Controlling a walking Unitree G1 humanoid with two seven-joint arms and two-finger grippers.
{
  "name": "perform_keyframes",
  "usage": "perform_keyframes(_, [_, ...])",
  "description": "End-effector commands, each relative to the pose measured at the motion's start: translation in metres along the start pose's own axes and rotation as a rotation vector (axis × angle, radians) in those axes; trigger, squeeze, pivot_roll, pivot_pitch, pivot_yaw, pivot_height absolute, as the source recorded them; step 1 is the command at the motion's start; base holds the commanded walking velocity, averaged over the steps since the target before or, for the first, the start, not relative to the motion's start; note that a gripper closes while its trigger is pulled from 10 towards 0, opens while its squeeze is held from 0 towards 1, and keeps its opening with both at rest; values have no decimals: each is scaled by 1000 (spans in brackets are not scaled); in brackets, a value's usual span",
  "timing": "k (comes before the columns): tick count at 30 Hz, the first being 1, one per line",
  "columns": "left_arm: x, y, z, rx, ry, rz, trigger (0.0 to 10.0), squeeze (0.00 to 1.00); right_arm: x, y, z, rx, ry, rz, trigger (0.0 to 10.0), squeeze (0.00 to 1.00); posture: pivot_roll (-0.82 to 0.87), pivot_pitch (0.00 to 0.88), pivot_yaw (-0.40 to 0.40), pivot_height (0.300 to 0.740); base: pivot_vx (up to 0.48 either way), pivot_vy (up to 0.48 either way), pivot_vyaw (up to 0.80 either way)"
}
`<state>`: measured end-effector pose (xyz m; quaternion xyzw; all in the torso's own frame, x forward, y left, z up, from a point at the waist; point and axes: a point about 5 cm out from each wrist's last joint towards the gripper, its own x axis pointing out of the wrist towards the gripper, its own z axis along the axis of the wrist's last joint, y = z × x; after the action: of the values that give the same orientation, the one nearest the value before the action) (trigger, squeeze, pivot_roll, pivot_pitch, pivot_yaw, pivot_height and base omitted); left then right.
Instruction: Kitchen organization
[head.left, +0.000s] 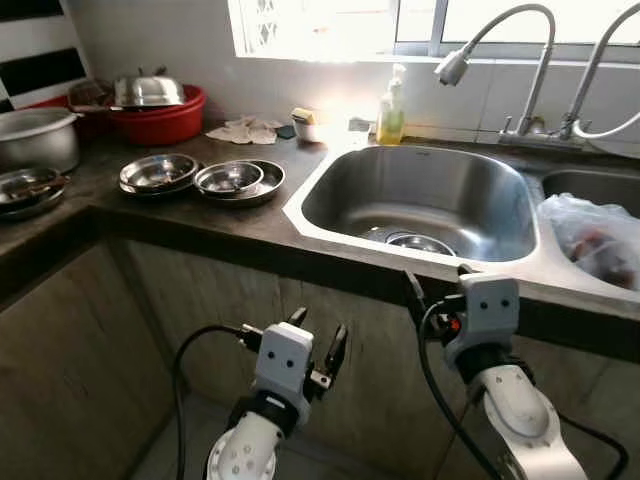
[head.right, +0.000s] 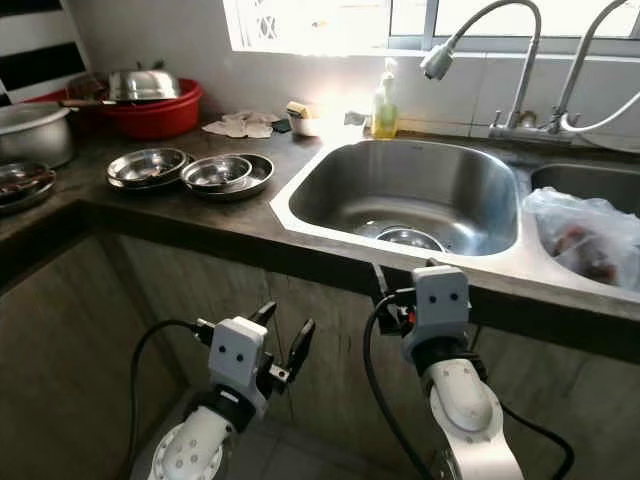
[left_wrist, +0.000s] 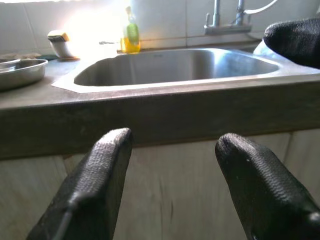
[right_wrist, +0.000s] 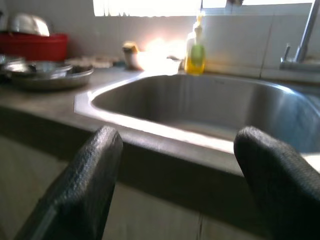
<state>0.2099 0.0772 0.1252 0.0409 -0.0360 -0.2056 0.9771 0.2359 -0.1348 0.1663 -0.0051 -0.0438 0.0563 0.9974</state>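
While I look down from the head camera, the dark counter (head.left: 150, 215) runs from nine o'clock round to the sink at one. At about ten o'clock a big metal pot (head.left: 38, 135) stands by the wall, with a flat steel dish (head.left: 28, 187) holding something dark just in front of it. Behind them, near eleven, a red basin (head.left: 165, 118) carries a shiny lid (head.left: 148, 90).

Moving right, two stacks of steel bowls (head.left: 158, 173) and plates (head.left: 240, 181) sit side by side on the counter, touching or nearly so. Some white cloths (head.left: 246, 130) lie by the wall behind them, beside a small cup (head.left: 305, 124).

At twelve to one o'clock is the steel sink (head.left: 430, 200), with a round steel drain in its floor near the front. A yellow soap bottle (head.left: 391, 108) stands on the back ledge, and a tap (head.left: 500, 60) arches over the basin. At two o'clock a plastic bag (head.left: 600, 235) with something reddish inside rests by the second basin.

My left gripper (head.left: 318, 352) hangs below the counter edge at six o'clock, fingers (left_wrist: 102, 180) spread wide and holding nothing. My right gripper (right_wrist: 175, 175) is raised to the counter's front edge at about five o'clock, its fingers (right_wrist: 82, 187) likewise wide apart and empty, pointing toward the sink.
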Motion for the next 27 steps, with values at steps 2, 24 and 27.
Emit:
perform_keyframes(2, [0, 3, 0, 20, 6, 16, 10000, 0, 2, 4, 3, -3, -14, 18, 10000, 0, 108, 0, -40, 740, 0, 0, 800])
perform_keyframes(24, [1, 2, -2, 26, 18, 12, 10000, 0, 11, 4, 1, -25, -2, 26, 10000, 0, 110, 0, -36, 740, 236, 0, 670])
perform_keyframes(27, [1, 3, -2, 26, 18, 14, 10000, 0, 12, 4, 2, -23, -4, 28, 10000, 0, 113, 0, -38, 740, 322, 0, 0])
